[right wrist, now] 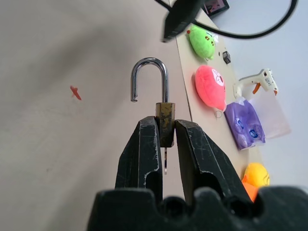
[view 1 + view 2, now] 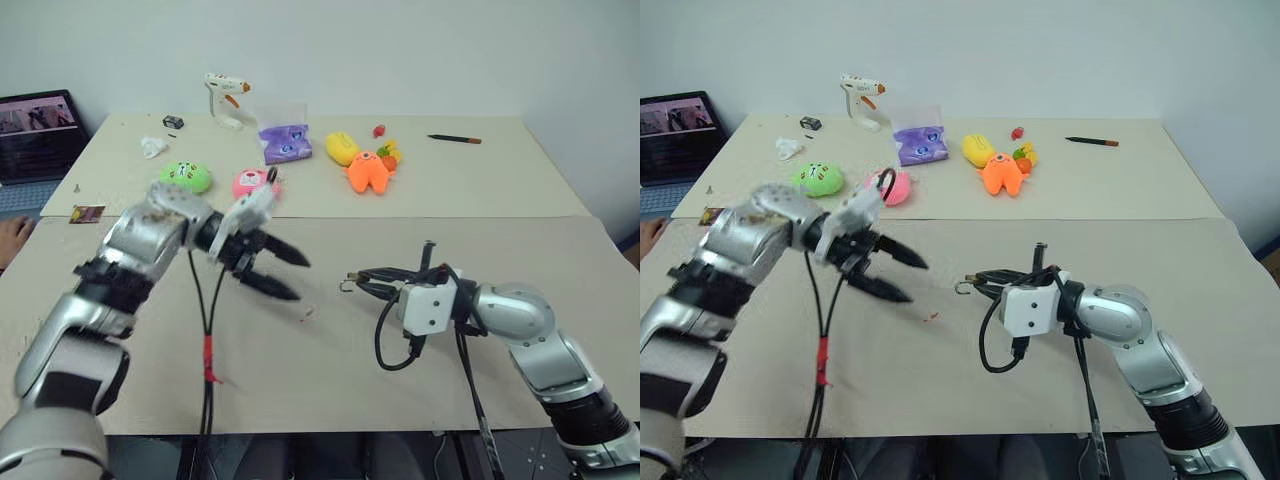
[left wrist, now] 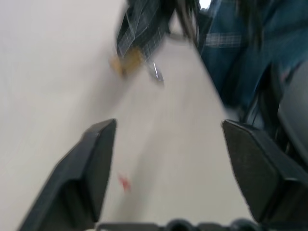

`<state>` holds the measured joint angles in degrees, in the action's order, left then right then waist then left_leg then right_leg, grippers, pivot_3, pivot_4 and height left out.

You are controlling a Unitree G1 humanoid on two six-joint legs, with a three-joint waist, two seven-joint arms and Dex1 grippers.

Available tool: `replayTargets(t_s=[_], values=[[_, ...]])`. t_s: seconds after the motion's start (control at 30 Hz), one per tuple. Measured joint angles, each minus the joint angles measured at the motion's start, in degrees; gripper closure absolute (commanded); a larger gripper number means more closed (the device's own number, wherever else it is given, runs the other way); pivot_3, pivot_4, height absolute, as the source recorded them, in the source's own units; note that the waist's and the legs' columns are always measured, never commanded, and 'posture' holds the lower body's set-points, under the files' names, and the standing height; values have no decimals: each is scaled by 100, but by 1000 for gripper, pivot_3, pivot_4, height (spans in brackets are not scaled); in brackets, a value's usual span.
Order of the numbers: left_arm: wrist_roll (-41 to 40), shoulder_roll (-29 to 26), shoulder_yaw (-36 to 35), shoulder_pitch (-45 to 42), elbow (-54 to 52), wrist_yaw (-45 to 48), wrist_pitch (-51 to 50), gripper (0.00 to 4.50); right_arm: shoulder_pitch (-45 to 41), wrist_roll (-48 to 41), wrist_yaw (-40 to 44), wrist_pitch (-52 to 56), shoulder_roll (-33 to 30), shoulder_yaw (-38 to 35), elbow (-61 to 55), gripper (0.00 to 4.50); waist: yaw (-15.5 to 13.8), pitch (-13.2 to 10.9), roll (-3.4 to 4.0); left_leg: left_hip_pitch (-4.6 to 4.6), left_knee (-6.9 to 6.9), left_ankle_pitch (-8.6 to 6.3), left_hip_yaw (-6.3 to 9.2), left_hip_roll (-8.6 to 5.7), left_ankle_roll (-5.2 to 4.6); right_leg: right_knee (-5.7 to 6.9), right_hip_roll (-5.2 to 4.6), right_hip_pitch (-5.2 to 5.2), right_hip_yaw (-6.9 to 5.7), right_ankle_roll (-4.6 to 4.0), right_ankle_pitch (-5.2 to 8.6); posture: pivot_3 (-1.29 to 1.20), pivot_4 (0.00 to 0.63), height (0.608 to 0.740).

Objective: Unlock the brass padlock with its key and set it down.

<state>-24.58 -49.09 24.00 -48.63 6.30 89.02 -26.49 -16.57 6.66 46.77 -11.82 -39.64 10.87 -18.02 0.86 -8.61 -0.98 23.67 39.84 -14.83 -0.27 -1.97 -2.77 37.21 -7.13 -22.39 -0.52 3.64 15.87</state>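
**Silver arms, black fingers, looped cables**

Both arms are silver-grey metal with rounded joint housings and black ribbed collars. The left gripper [image 2: 275, 272] has two tapered black fingers [image 3: 91, 168], matte and chamfered. Behind the right gripper [image 2: 362, 284] sits a white boxy camera block. Black cables loop below each wrist; the left arm's cable bundle carries red tape.

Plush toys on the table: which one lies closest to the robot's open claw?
The pink plush toy, round and lying just behind the open left claw. The green one lies beside it, farther left; the orange and yellow lie farther right.
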Motion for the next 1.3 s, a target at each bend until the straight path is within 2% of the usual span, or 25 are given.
replayTargets(t_s=[0.13, 0.33, 0.43, 0.63, 0.77, 0.9, 0.97, 1.13, 1.3], values=[[-12, -127, -552, 184, -750, -556, -432, 30, 97, 130, 74, -164, 79, 379, 129, 4407, -71, 0, 0, 0, 6, -7, 12, -5, -11, -1, 0, 9, -1, 0, 0, 0, 150, 738], [-273, -50, -1104, 291, -1605, -1225, -1181, 30, 157, 825, -88, -954, 99, 887, 841, 4407, -15, 0, 0, -3, 3, 5, 10, -5, 9, 2, 1, 5, 0, 1, 0, 0, 150, 738], [-343, -14, -1186, 371, -1884, -1478, -1449, 30, -9, 1414, -469, -1498, 104, 992, 1425, 4407, 11, 0, -1, -9, 3, 7, 6, -5, 12, 2, 1, 7, 7, 1, 0, 0, 150, 738], [-484, 13, -1287, 502, -2255, -1834, -1786, 30, -508, 2656, -1750, -2453, 209, 1161, 2503, 4407, 17, 0, -1, -28, -4, 10, -3, -3, 17, 1, 4, 11, 19, 1, 0, 0, 150, 738], [-504, -3, -1334, 687, -2359, -1888, -1861, 30, -671, 2874, -2200, -2712, 269, 1179, 2901, 4407, 30, 1, -2, -40, -5, 10, -6, -1, 18, 0, 5, 21, 23, 0, 0, 0, 150, 738], [-501, -75, -1386, 879, -2490, -1886, -1857, 30, -699, 2830, -2302, -2786, 308, 1188, 3032, 4407, 62, 1, -3, -53, -6, 9, -16, 0, 16, -1, 6, 22, 40, 0, 0, 0, 150, 738], [-463, -154, -1386, 1010, -2528, -1876, -1807, 0, -699, 2662, -2149, -2785, 305, 1189, 3050, 3389, 59, 1, -3, -53, -8, 8, -17, 0, 15, -1, 6, 21, 44, 0, 0, 0, 150, 738], [-317, -293, -1381, 1134, -2512, -1838, -1622, 0, -789, 2455, -1924, -2844, 126, 1195, 3080, 1818, 22, 1, -3, -47, -12, 7, -18, -2, 13, 0, 6, 17, 48, 0, 0, 0, 150, 738], [-242, -281, -1370, 1139, -2463, -1824, -1529, 0, -983, 2456, -1892, -3156, -359, 1160, 3109, 55, -34, 1, -3, -48, -10, 6, -13, -7, 12, -3, 5, 19, 56, 0, 0, 0, 150, 738]])
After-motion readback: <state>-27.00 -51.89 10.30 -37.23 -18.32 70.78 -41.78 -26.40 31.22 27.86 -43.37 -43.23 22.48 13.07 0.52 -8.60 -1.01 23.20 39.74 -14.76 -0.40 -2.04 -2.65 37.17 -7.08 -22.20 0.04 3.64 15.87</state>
